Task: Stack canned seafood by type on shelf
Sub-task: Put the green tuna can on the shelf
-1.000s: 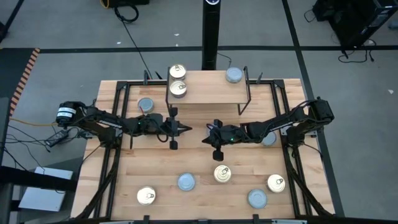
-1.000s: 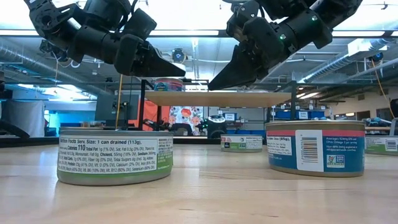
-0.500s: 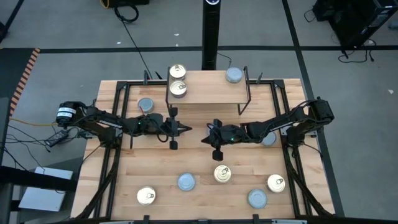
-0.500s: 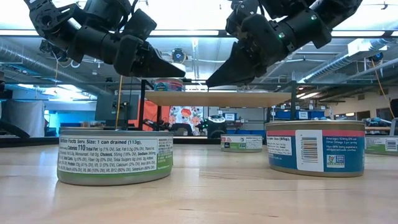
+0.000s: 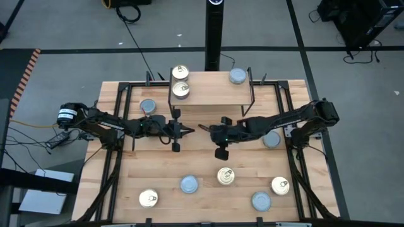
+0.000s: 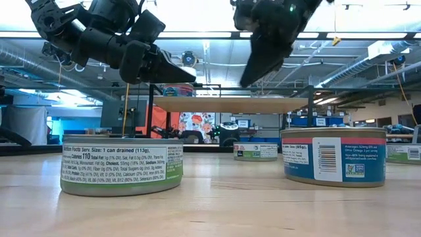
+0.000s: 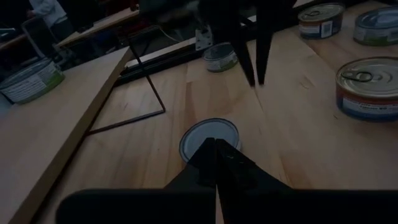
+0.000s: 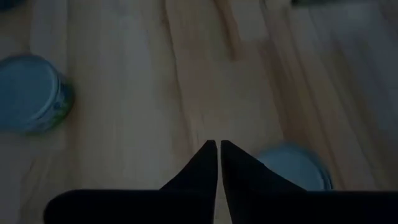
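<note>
The shelf (image 5: 211,88) stands at the table's far side and carries two gold-topped tins (image 5: 180,90) at its left end and one blue-grey tin (image 5: 237,76) at its right. More tins lie on the table: gold-topped ones (image 5: 226,176) and blue-grey ones (image 5: 189,184) toward the near edge. My left gripper (image 5: 191,131) and right gripper (image 5: 201,127) are both shut. They hang tip to tip above the table's middle, in front of the shelf, holding nothing. A blue-grey tin (image 7: 209,134) sits on the table below the fingertips, hidden by the arms in the high view.
A blue-grey tin (image 5: 148,106) sits left of the shelf and another (image 5: 271,140) lies partly under the right arm. In the low view a green-label tin (image 6: 122,164) and a blue-label tin (image 6: 334,156) stand close by. Black frame rails run along the table's sides.
My right gripper has risen and swung its tips toward the far edge, tipping more steeply downward. It has stayed shut.
</note>
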`<state>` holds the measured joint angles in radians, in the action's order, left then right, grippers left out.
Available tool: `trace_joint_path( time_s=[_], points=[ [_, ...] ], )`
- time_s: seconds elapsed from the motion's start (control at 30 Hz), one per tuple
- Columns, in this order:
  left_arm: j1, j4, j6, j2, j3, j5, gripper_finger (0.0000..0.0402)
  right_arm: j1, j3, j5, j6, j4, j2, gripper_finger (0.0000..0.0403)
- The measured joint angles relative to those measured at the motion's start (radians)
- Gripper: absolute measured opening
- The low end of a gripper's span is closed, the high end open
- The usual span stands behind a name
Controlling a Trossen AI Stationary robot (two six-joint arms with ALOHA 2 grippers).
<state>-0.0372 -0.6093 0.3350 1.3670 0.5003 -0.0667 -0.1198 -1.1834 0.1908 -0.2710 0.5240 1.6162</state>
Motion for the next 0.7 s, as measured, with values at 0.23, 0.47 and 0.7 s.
trace_joint_path(
  time_s=[0.23,0.47,0.7],
  points=[
    [0.0,0.005,-0.024,0.0,0.0,0.0,0.0002,-0.023,-0.075,-0.004,-0.132,0.213,-0.001,0.0075],
    [0.0,0.007,-0.025,0.0,0.0,0.0,0.0002,-0.015,-0.075,0.036,-0.179,0.209,-0.001,0.0118],
    [0.0,0.031,-0.029,0.0,0.0,0.0,0.0002,-0.014,-0.075,0.105,-0.23,0.209,0.0,0.017]
  ],
)
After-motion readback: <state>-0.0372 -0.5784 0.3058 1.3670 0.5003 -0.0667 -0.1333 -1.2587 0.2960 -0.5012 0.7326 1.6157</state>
